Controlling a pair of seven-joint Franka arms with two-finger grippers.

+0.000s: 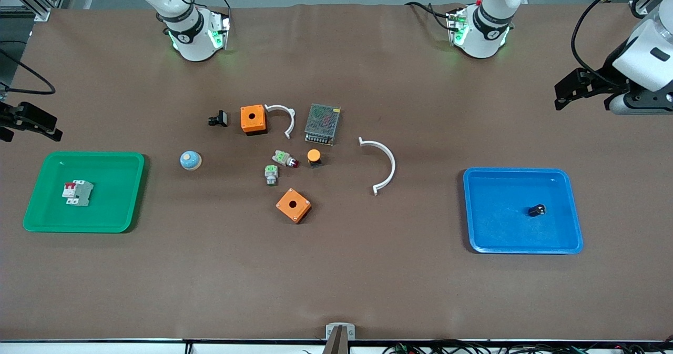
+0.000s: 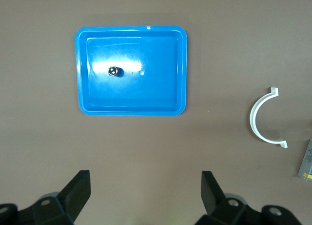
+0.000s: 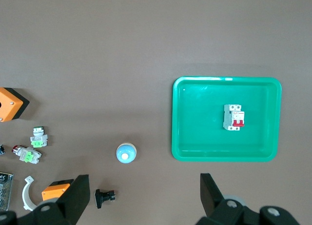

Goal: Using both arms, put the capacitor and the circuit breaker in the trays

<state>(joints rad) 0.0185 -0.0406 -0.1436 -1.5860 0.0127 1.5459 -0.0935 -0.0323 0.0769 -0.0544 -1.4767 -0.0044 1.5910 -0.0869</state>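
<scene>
1. Left gripper: fingers spread, nothing in them, up over bare desk at the left arm's end, beside the blue tray.
2. Right gripper: fingers spread, nothing held, over the desk's edge at the right arm's end, beside the green tray.
3. Capacitor lies in the blue tray.
4. Circuit breaker lies in the green tray, red toggles up.
5. Mid-desk clutter: two orange boxes, white clamp.
</scene>
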